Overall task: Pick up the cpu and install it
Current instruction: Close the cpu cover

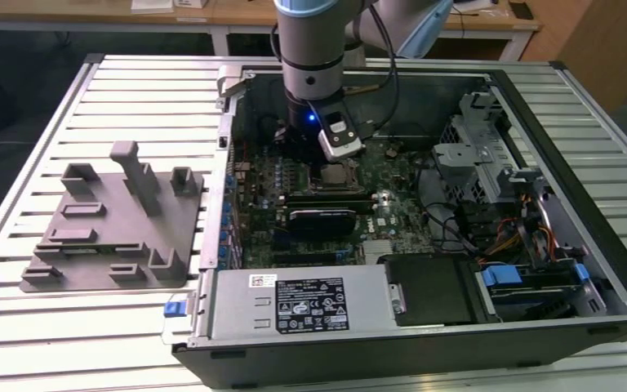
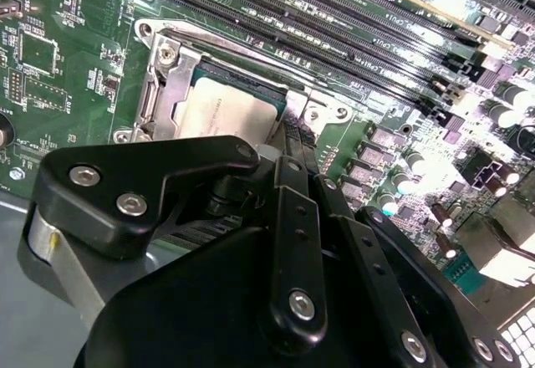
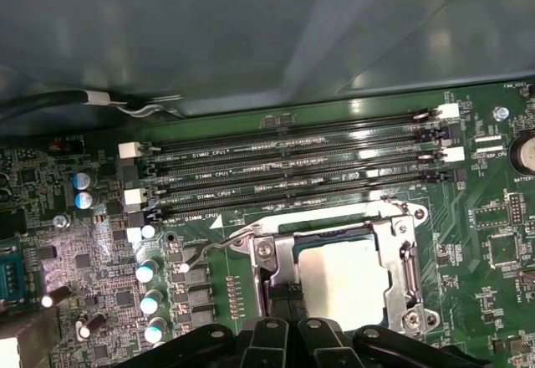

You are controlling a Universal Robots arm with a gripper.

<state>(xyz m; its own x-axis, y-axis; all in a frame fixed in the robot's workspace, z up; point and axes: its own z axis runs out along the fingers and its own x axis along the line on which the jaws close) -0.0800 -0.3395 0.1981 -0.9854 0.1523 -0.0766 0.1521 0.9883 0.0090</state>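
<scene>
Count: one arm (image 1: pixel 313 49), one gripper (image 1: pixel 330 161), one cpu (image 3: pixel 343 280), one metal socket frame (image 3: pixel 407 259), eight memory slots (image 3: pixel 292 159), one grey holder tray (image 1: pixel 117 229), one open computer case (image 1: pixel 401 359).
Cpu place: it is lying inside the socket frame on the green motherboard (image 3: pixel 493 242), just beside the memory slots.
Cpu facing: it is sitting flat with its shiny pale top facing up. It is square, so no long axis stands out, and its edges are running parallel to the frame and to the slots.
Jaws: they are looking pressed together, holding nothing. The tips are hanging at one edge of the cpu, and whether they are touching it cannot be told.
Exterior view: the arm is reaching down into the case at upper centre of the frame. The holder tray is standing on the slatted table (image 1: pixel 128 98) at the exterior view's left, well apart from the gripper.
First wrist view: it is showing four of the slots lengthwise and part of the frame around the cpu.
Second wrist view: the black linkage of the gripper (image 2: pixel 292 138) is covering part of the cpu (image 2: pixel 226 113) — the frame (image 2: pixel 163 75) is showing on one side.
</scene>
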